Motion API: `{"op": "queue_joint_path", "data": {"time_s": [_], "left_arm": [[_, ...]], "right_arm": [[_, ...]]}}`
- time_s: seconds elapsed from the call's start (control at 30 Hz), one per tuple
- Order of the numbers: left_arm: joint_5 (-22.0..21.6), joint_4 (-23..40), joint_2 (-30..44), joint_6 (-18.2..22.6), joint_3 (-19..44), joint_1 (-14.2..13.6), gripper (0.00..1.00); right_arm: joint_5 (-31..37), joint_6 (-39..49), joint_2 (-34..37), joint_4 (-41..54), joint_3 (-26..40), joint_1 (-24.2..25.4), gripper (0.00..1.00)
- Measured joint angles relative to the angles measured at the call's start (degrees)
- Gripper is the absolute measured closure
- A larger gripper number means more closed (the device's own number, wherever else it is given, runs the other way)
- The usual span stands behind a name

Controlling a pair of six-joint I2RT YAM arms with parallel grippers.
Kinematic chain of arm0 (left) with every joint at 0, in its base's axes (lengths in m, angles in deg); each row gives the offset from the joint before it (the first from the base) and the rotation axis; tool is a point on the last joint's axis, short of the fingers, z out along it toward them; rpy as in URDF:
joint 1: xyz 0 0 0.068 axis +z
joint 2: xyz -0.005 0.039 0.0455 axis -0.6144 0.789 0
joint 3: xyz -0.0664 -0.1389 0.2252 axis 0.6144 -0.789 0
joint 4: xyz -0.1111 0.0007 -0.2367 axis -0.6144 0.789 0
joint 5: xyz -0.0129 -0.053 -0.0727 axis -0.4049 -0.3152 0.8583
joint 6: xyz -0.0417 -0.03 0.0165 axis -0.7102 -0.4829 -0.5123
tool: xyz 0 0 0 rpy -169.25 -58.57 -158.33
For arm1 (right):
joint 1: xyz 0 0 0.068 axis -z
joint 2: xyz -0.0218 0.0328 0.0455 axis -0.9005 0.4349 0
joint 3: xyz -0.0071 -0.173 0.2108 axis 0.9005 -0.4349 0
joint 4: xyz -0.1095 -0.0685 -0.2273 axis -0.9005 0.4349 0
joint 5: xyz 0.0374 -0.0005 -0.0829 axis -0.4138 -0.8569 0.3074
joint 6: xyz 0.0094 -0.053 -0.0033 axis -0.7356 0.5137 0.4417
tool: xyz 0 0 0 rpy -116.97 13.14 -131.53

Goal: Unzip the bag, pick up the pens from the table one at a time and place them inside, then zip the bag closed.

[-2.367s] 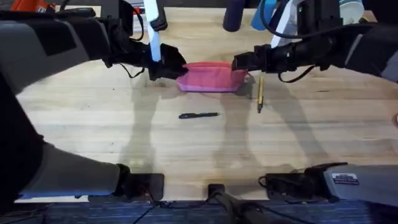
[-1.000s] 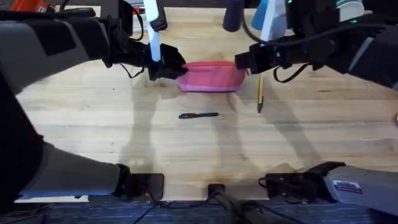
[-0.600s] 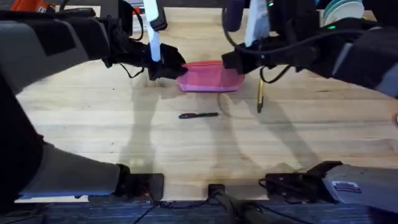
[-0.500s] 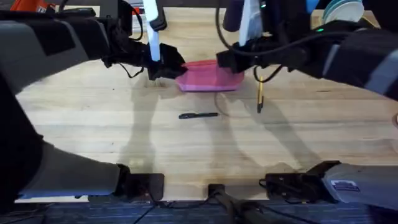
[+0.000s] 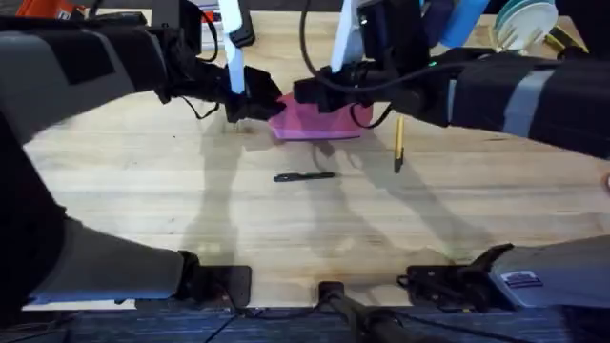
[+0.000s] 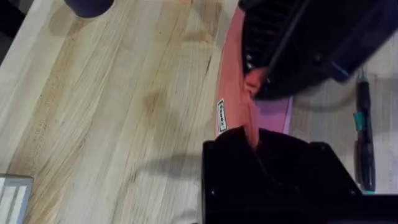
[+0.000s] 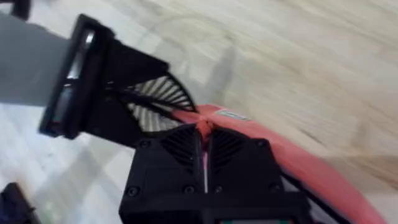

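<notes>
I counted 1 pink bag, 2 pens and 2 grippers over the worktop. The bag lay toward 12 o'clock from the worktop's middle, its long side running 9 to 3. The black pen lay flat at 6 o'clock from the bag, apart from it. The yellow-gold pen lay at about 4 o'clock from the bag, pointing 12 to 6, just beside the bag's 3 o'clock end.

The left gripper sat at the bag's 9 o'clock end. In the left wrist view its fingers were closed on a fold of the bag's pink fabric, with the small label just beside the pinch.

The right gripper reached across the top of the bag and sat close to the left gripper, near the same 9 o'clock end. In the right wrist view its fingers were drawn together to a thin slit, with a bit of pink, the bag's edge, showing at their tips. I could not tell whether that bit was the zip pull or plain fabric. Both pens rested on the worktop, touched by neither gripper.
</notes>
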Motion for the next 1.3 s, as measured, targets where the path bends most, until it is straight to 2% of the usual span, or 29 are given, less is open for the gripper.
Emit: {"op": "queue_joint_path", "data": {"time_s": [0.23, 0.43, 0.53, 0.6, 0.73, 0.77, 1.0, 1.17, 1.23, 1.3], "left_arm": [[0.1, 0.3, 0.0, 0.0, 0.0, 0.0, 0.958], [0.1, 0.3, 0.0, 0.0, 0.0, 0.0, 0.958], [0.2, 0.3, 0.0, 0.0, 0.0, 0.0, 0.958], [0.3, 0.2, 0.0, 0.0, 0.0, -0.1, 0.958], [0.6, 0.3, 0.0, 0.2, 0.0, -0.1, 0.958], [0.6, 0.3, 0.0, 0.2, 0.0, -0.1, 0.959], [0.6, 0.2, 0.0, 0.2, 0.0, -0.1, 0.958], [0.6, 0.2, 0.0, 0.2, 0.0, -0.1, 0.946], [0.7, 0.1, 0.0, 0.2, 0.0, -0.1, 0.743], [0.7, 0.0, 0.0, 0.2, 0.0, -0.1, 0.43]], "right_arm": [[0.0, -1.8, 0.1, -0.3, 0.0, -3.4, 0.97], [0.8, -2.4, 0.1, -0.3, 0.0, -3.9, 0.968], [0.7, -2.4, 0.0, 0.4, 0.0, -3.7, 0.931], [-0.2, -2.0, -0.6, 1.9, 0.1, -3.6, 0.673], [0.4, -0.3, -4.2, 6.7, 0.2, -2.2, 0.094], [0.7, 0.4, -5.6, 7.9, 0.2, -2.0, 0.026], [5.2, 7.5, -13.4, 18.2, 1.5, -1.1, 0.005], [9.1, 11.6, -14.7, 21.5, 2.1, -1.1, 0.005], [9.9, 12.3, -14.7, 21.7, 2.2, -1.1, 0.005], [10.5, 12.9, -14.7, 22.0, 2.6, -1.1, 0.005]]}}
